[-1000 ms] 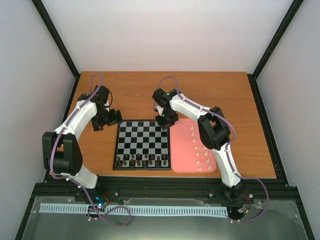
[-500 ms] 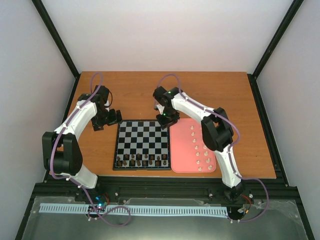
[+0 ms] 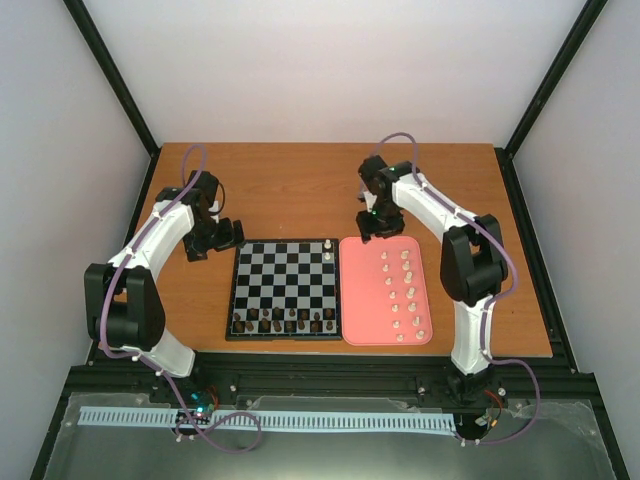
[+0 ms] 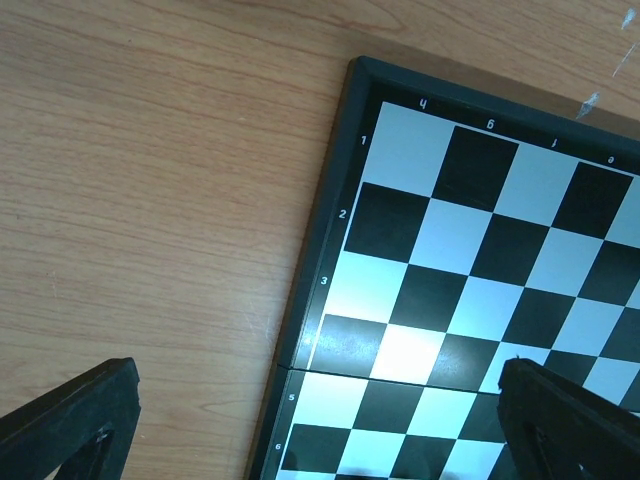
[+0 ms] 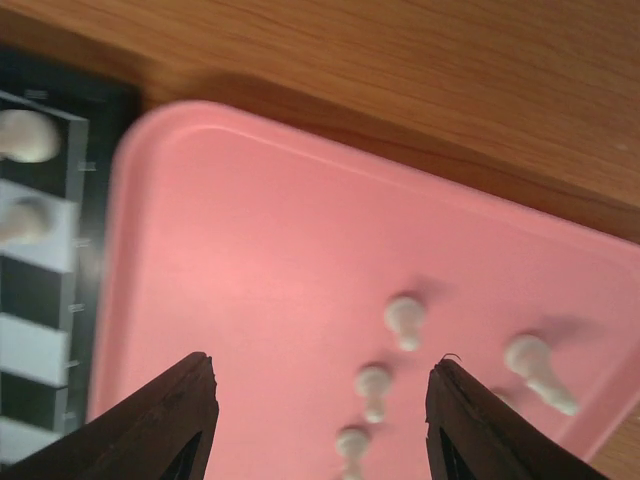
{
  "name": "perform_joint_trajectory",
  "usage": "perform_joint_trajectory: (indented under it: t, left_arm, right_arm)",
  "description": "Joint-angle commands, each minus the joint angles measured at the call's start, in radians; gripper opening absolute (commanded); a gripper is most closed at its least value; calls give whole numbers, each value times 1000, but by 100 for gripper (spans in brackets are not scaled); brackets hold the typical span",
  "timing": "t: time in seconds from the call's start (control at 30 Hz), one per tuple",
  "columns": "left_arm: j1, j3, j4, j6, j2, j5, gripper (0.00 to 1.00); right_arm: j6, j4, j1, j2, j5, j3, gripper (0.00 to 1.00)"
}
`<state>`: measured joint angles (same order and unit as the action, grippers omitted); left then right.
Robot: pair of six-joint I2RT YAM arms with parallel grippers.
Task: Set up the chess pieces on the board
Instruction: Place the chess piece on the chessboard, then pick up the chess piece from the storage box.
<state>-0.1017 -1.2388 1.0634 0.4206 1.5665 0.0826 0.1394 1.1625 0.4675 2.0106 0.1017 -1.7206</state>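
My right jaws hang open and empty over the tray's (image 5: 250,250) far end, pieces (image 5: 405,318) just basewards, open left jaws well apart.

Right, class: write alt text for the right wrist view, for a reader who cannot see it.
The right gripper, open and empty, hangs above a pink tray holding several small white chess pieces. At the left edge, two more pieces sit on the board; wooden table fills the top.
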Motion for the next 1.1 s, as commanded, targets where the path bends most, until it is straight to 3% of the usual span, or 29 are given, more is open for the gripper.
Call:
perform_joint_trajectory:
  t: [0.0, 0.47, 0.67, 1.07]
  left_arm:
    - [5, -20, -6, -23, 2, 4, 100]
    - [6, -5, -13, -10, 6, 14, 100]
    - [6, -3, -18, -8, 16, 15, 100]
    - [6, -24, -15, -14, 41, 20, 100]
  right_arm:
    - [0, -32, -27, 17, -68, 59, 58]
    - [1, -121, -164, -93, -173, 263, 57]
    - [-12, -135, -169, -110, -127, 269, 56]
    - [5, -135, -185, -68, -191, 293, 54]
